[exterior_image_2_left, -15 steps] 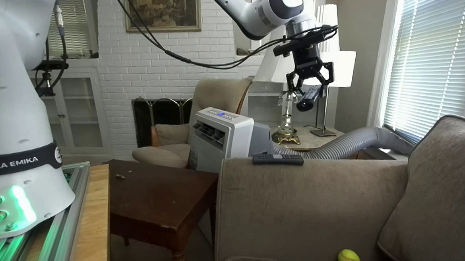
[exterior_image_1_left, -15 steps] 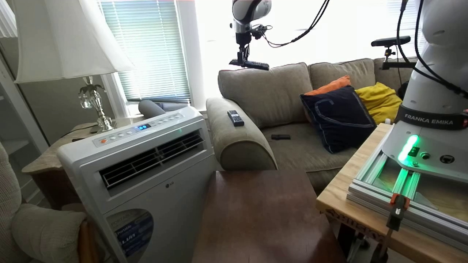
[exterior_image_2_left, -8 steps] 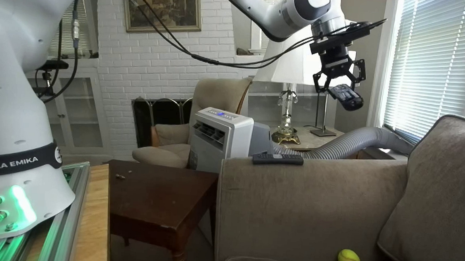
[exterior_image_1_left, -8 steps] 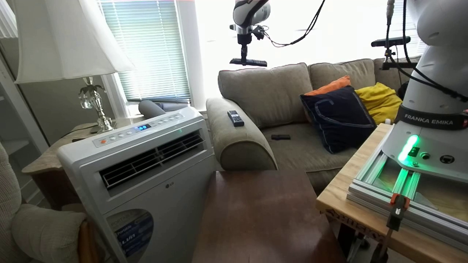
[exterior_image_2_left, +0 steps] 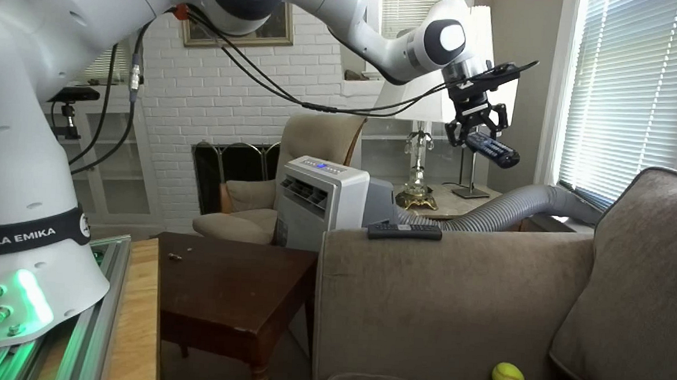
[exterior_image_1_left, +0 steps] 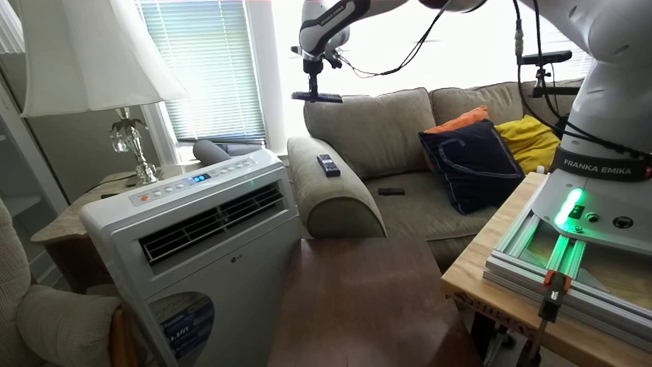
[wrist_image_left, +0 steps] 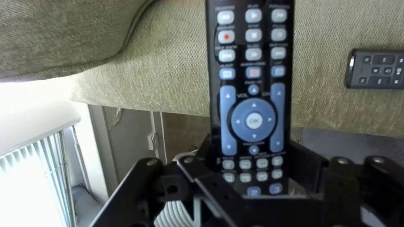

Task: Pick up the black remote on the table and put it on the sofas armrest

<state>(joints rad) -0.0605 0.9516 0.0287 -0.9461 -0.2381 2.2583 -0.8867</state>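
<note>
The gripper (wrist_image_left: 252, 155) pinches the black remote (wrist_image_left: 251, 94) by its edges, jaws parted just its width, well above the armrest (exterior_image_1_left: 331, 196). Both have just swung outward over the armrest and dipped slightly; lowering seems next. On the armrest lies a second remote (wrist_image_left: 377, 69). The wrist view crops the black remote's far end; its near end is covered.

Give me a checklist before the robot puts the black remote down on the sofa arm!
1. Is the gripper holding the black remote? Ok: pinched from both sides.
2. Is the black remote up in the air? Ok: both exterior views show it.
3. Is its button side up? Ok.
4. Is the sofa's armrest free of other things? Not ok: another remote lies on it.
5. Is the black remote right over a bare spot there? Cannot tell from these views.
</note>
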